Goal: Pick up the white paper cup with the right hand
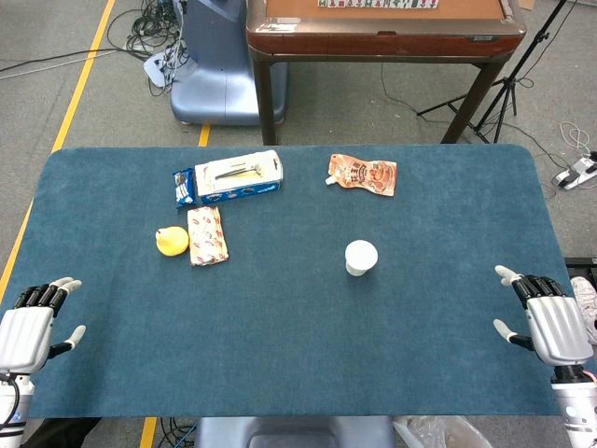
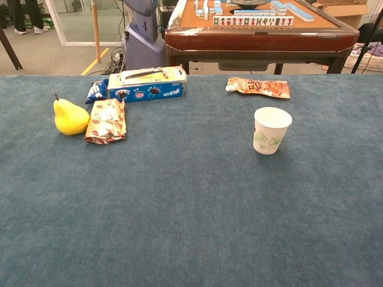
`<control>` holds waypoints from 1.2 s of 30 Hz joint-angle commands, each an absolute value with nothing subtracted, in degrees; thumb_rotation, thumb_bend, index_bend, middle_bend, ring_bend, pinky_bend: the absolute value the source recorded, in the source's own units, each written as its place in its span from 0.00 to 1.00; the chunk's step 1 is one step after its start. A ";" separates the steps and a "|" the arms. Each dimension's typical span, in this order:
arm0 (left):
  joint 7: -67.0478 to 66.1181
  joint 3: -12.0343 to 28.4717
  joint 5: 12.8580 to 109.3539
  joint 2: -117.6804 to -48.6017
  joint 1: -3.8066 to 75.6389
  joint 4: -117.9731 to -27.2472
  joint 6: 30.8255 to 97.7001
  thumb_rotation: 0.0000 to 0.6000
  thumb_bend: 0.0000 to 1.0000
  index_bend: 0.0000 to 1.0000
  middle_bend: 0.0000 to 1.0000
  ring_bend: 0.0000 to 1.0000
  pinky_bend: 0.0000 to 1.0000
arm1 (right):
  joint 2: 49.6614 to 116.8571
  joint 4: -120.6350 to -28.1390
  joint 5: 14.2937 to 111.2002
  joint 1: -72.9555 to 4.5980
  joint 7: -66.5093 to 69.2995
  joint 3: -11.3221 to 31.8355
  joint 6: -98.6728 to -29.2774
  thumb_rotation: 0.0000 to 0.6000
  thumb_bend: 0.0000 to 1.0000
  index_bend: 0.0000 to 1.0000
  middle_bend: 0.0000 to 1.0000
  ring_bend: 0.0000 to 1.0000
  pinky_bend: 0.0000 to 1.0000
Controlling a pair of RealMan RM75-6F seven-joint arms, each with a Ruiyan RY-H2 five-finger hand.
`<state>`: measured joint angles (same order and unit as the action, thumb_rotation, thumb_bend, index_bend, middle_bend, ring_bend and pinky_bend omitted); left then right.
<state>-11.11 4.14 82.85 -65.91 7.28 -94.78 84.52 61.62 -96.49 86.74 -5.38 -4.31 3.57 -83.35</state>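
Note:
The white paper cup [image 1: 361, 257] stands upright on the blue table, right of centre; in the chest view the white paper cup [image 2: 271, 130] shows a green leaf print. My right hand [image 1: 546, 322] hovers at the table's right edge, well to the right of the cup, fingers apart and holding nothing. My left hand [image 1: 30, 325] sits at the near left corner, fingers apart and empty. Neither hand appears in the chest view.
A yellow pear [image 1: 171, 241] and a snack packet [image 1: 207, 235] lie at the left. Behind them is a blue box [image 1: 229, 177]. An orange pouch [image 1: 363, 174] lies behind the cup. A brown mahjong table [image 1: 382, 28] stands beyond the far edge.

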 commanded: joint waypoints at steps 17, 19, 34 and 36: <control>-11.45 3.46 84.03 -65.25 6.38 -96.11 85.90 1.00 0.20 0.24 0.22 0.21 0.18 | 65.29 -101.63 75.39 -22.39 -14.94 10.78 -62.14 1.00 0.14 0.14 0.23 0.19 0.27; -11.54 3.47 84.05 -65.17 6.34 -96.24 85.96 1.00 0.20 0.24 0.22 0.21 0.18 | 66.22 -101.17 74.06 -24.18 -15.56 11.27 -60.10 1.00 0.13 0.12 0.21 0.18 0.27; -12.01 3.26 84.12 -65.02 6.07 -96.89 85.98 1.00 0.20 0.25 0.22 0.21 0.18 | 76.28 -92.41 66.78 -35.60 -20.02 13.43 -51.67 1.00 0.07 0.10 0.17 0.11 0.23; -12.15 3.26 84.12 -65.01 6.11 -96.98 85.88 1.00 0.20 0.25 0.22 0.21 0.18 | 77.75 -90.55 65.81 -36.95 -19.91 13.56 -50.54 1.00 0.07 0.10 0.17 0.11 0.23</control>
